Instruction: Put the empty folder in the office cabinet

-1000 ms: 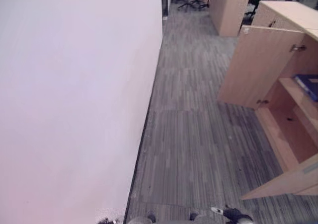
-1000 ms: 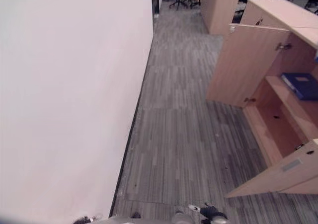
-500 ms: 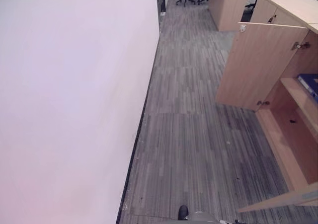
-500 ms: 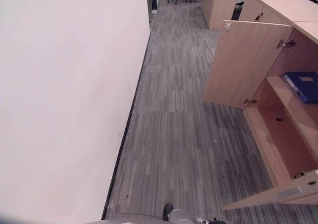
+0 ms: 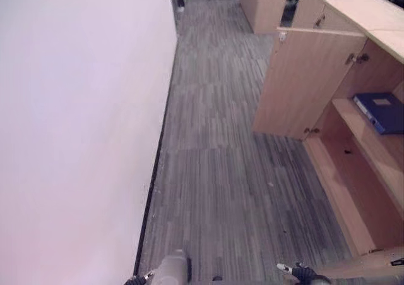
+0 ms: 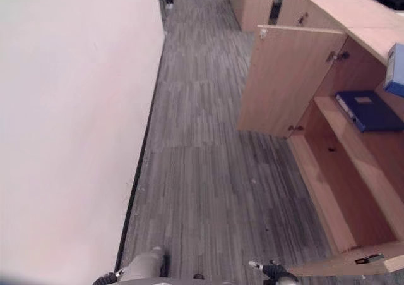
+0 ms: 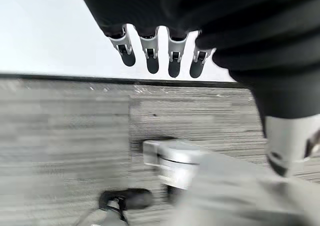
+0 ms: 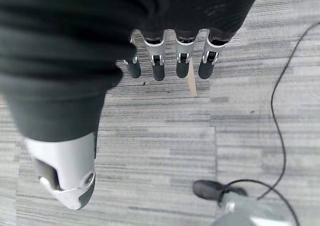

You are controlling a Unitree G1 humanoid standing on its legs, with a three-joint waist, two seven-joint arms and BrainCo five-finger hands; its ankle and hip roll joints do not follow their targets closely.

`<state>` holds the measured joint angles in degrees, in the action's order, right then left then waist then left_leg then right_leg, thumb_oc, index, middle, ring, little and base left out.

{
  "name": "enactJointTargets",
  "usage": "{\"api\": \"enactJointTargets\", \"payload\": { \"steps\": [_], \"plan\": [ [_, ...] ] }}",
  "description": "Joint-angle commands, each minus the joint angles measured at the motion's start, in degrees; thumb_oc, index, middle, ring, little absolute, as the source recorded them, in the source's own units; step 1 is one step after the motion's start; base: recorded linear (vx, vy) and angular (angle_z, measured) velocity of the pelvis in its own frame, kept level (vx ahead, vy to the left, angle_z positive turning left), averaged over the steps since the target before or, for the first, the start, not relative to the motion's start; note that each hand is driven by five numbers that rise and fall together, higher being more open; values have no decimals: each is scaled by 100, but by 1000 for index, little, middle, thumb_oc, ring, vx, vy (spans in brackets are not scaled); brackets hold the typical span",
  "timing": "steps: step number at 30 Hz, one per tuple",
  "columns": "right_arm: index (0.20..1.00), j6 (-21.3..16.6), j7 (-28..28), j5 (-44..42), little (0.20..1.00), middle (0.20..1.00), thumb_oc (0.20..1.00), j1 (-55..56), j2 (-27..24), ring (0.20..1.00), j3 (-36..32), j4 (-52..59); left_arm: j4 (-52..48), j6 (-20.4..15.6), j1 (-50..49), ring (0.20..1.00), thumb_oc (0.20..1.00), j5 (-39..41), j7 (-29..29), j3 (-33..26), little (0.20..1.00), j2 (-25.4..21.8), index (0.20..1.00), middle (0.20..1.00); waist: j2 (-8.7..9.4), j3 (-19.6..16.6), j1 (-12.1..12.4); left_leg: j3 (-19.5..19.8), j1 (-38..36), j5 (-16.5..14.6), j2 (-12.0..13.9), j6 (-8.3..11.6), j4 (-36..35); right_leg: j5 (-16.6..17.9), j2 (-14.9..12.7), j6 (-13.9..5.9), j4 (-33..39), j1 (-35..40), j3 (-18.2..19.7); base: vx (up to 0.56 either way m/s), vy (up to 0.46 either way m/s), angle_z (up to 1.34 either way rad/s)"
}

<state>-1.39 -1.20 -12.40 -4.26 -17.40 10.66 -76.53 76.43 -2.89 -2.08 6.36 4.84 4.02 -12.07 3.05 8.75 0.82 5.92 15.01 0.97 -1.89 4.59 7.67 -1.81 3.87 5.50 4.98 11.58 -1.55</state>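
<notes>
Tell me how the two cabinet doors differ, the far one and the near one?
The far door shows its whole broad face, standing swung out from the open cabinet. The near door shows as a thin strip at the view's lower edge. The far door stands next to the shelf with the blue folder; the near one is by the bare bottom compartment. Both are light wood and open.

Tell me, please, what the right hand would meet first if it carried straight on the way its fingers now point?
Most likely the grey carpet floor. The right hand hangs open and holds nothing; past its fingertips lies carpet and a thin wooden edge, though depth is unclear.
</notes>
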Motion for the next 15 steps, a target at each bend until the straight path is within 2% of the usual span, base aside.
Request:
{"api": "enactJointTargets", "payload": {
  "steps": [1,2,3,4,7,8,10,12,13,15],
  "plan": [
    [1000,-41,-94,-79,1000,1000,1000,270,-124,1000,-85,44,68,-112,82,1000,1000,85,74,107,1000,-159,1000,1000,-26,5,277,624,-83,619,2,-230,-732,-55,-195,-648,-33,-43,298,306,57,-65],
    [1000,-33,-107,-63,1000,1000,1000,297,-120,1000,-100,-4,94,-111,67,1000,1000,92,76,111,1000,-148,1000,1000,-57,9,297,988,1,726,-5,-135,-1072,-133,-157,-624,-70,17,473,207,39,-51],
    [1000,-34,-107,-63,1000,1000,1000,298,-119,1000,-99,-4,95,-112,66,1000,1000,92,76,112,1000,-148,1000,1000,-52,20,299,985,-29,738,-2,-133,-1104,-140,-160,-621,-74,31,475,301,88,-82],
    [1000,-17,-111,-41,1000,1000,1000,334,-103,1000,-121,-59,187,-94,51,1000,1000,88,79,92,1000,-140,1000,1000,-100,11,320,1513,83,815,-32,7,-1195,-262,-91,-629,-136,108,839,293,131,-88],
    [1000,-1,-67,-15,1000,1000,1000,373,-69,1000,-119,-82,292,-68,26,1000,1000,39,57,56,1000,-124,1000,1000,-214,-107,373,1974,-142,947,-37,95,-1147,-294,-102,-706,-95,125,1266,316,237,-136],
    [1000,1,-30,-18,1000,1000,1000,359,-65,1000,-118,-90,310,-68,31,1000,1000,9,37,72,1000,-85,1000,1000,-235,-131,399,2061,-237,903,-111,54,-1016,-292,-202,-796,-72,143,1444,288,325,-145],
    [1000,14,-34,-89,1000,1000,1000,270,-52,1000,-110,-52,295,-71,84,1000,1000,40,46,82,1000,-87,1000,1000,-284,-209,419,1936,-347,896,-131,28,-873,-273,-344,-874,-106,10,1611,248,327,-123],
    [1000,35,2,-167,1000,1000,1000,245,11,1000,-90,-3,262,-72,161,1000,1000,-14,49,157,1000,-111,1000,1000,-284,-286,377,1677,-431,747,-153,-99,-807,-303,-556,-1028,-181,-87,1746,239,367,-112],
    [1000,49,13,-180,1000,1000,1000,214,21,1000,-83,19,199,-91,193,1000,1000,-30,65,188,1000,-119,1000,1000,-283,-333,388,1516,-411,639,-222,-211,-738,-286,-739,-1130,-265,-144,1784,229,366,-94],
    [1000,67,27,-172,1000,1000,1000,178,51,1000,-60,35,133,-95,236,1000,1000,-26,78,175,1000,-177,1000,1000,-297,-411,452,1278,-492,516,-287,-315,-707,-204,-961,-1245,-562,-334,1807,226,329,-88]
  ]
}}
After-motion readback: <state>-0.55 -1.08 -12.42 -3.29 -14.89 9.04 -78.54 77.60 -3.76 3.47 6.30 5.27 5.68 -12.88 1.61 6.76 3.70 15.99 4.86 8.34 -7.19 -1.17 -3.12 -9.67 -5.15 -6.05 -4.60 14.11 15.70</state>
